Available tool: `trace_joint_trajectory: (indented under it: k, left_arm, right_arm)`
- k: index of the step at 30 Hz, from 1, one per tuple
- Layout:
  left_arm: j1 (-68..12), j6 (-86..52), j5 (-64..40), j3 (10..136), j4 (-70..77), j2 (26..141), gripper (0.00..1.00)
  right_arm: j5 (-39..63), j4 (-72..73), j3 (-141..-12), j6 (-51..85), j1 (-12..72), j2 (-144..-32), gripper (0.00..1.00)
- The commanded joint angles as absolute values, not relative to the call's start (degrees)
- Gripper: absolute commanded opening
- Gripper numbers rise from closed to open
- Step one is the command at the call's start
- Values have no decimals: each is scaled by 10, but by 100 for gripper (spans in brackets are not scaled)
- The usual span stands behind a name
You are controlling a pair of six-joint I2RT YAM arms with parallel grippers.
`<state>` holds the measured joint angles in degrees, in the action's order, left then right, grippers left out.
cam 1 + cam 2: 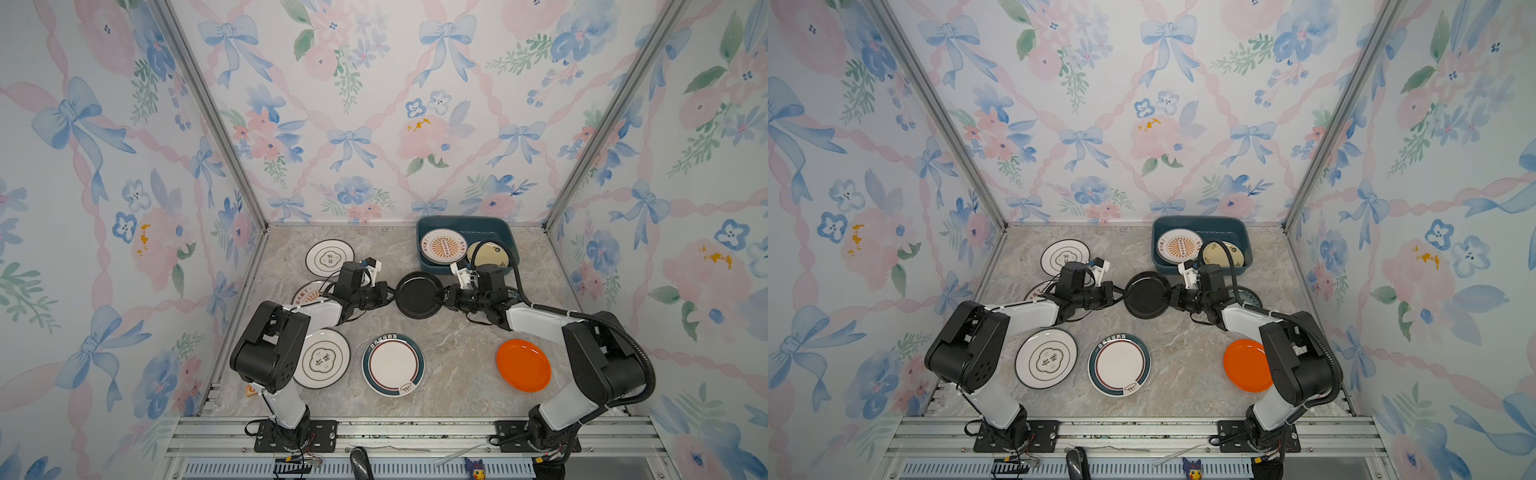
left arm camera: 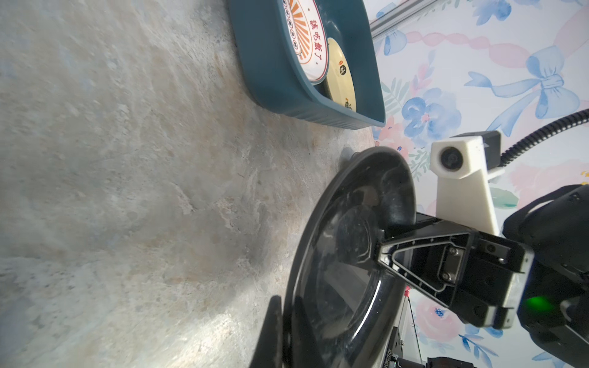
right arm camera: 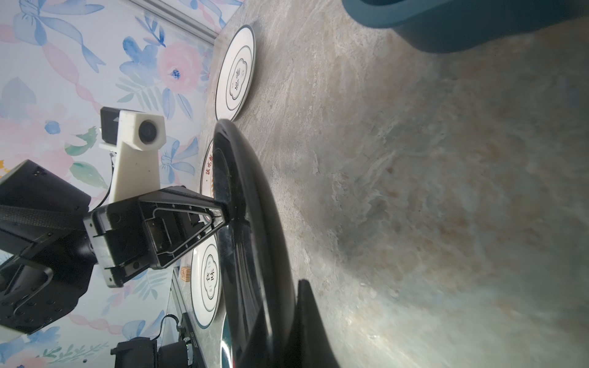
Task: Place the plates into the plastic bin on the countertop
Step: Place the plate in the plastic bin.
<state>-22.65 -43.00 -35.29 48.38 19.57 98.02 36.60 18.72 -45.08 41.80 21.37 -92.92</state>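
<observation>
**Grippers share 1 black plate over the countertop**

Left gripper (image 1: 392,291) and right gripper (image 1: 441,296) each pinch an opposite rim of the black plate (image 1: 417,296). It hangs between them over the middle of the countertop (image 1: 457,345), just near of the plastic bin (image 1: 465,226). This looks like a handover.

Nearest, 3 plates lie flat: the near emblem plate (image 1: 320,359) left, the teal-rimmed plate (image 1: 392,365) centre and the orange plate (image 1: 523,365) right. Farther back, the loose sunburst plate (image 1: 302,293) sits half under the left arm. The far emblem plate (image 1: 329,257) lies far left. Far right, the bin holds the binned sunburst plate (image 1: 442,246) and the pale yellow plate (image 1: 490,255).

**Risks**
- If either arm moves before the other lets go, the glossy rim could twist out of a pinch and the plate would drop.
- Once held from 1 side only, the plate may droop and clip the bin's near wall.
- The 2 plates inside cover most of the bin floor, so the black plate must land on top and may slide.
- The right arm's cable (image 1: 518,272) arches over the bin and could snag.

**Views**
- The left wrist view shows a right finger lying across the plate's inner face.
- The right wrist view shows the left pinch on the rim, and a shadow that suggests the plate is off the countertop.
- A top view shows the blue-green patterned plate (image 1: 1250,296) tucked behind the right arm.
</observation>
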Motion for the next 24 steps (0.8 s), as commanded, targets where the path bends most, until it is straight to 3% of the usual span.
trace_joint_trajectory:
  k: [1,4,10,14,18,24]
  left_arm:
    - [-235,-432,-367,499,206,960,2]
    - [-235,-431,-367,497,206,951,10]
    - [-234,-417,-361,489,194,931,39]
    - [-232,-391,-345,476,179,909,63]
    - [-231,-358,-311,464,145,877,97]
    - [-223,-311,-238,447,71,837,98]
  right_arm:
    - [389,208,-450,413,219,-932,0]
    - [391,197,-456,412,210,-926,0]
    - [373,81,-505,376,157,-888,0]
    - [336,-38,-566,319,102,-861,0]
    - [316,-117,-630,300,30,-861,0]
    - [252,-160,-706,295,-40,-902,0]
